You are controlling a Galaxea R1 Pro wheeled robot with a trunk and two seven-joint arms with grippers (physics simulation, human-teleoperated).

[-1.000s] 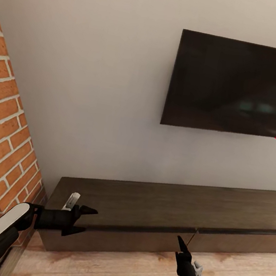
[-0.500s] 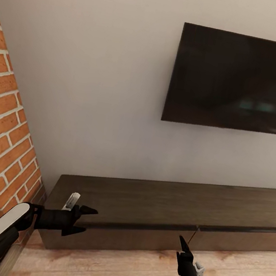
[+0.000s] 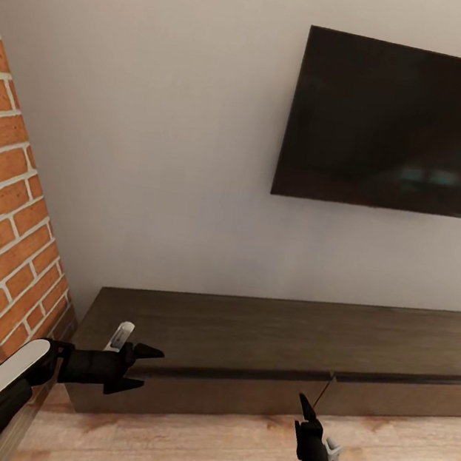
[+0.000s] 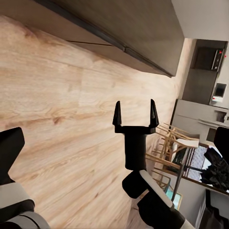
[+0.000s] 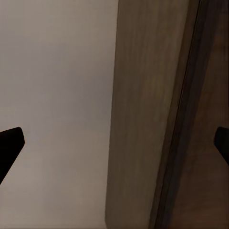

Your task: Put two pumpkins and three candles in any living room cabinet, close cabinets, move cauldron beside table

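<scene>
The cabinet (image 3: 258, 336) is a long, low dark-brown unit against the wall, and the drawer fronts I can see are closed. My left gripper (image 3: 149, 369) is open and empty, level with the cabinet's left front edge. My right gripper (image 3: 303, 409) points at the seam between two drawer fronts. It is open and empty, and both its fingers show in the left wrist view (image 4: 135, 110). In the right wrist view the cabinet top (image 5: 143, 119) lies between the spread fingertips (image 5: 10, 143). The pumpkins, candles, cauldron and coffee table are out of view.
A dark TV (image 3: 398, 127) hangs on the grey wall above the cabinet. A brick pillar (image 3: 6, 223) stands close on the left. Wooden floor (image 3: 223, 454) runs along the cabinet front. Dining chairs (image 4: 171, 143) and kitchen units show far off.
The whole picture has shifted a little, with the TV now higher in the frame, so the camera has moved. Both arms hold nearly the same places.
</scene>
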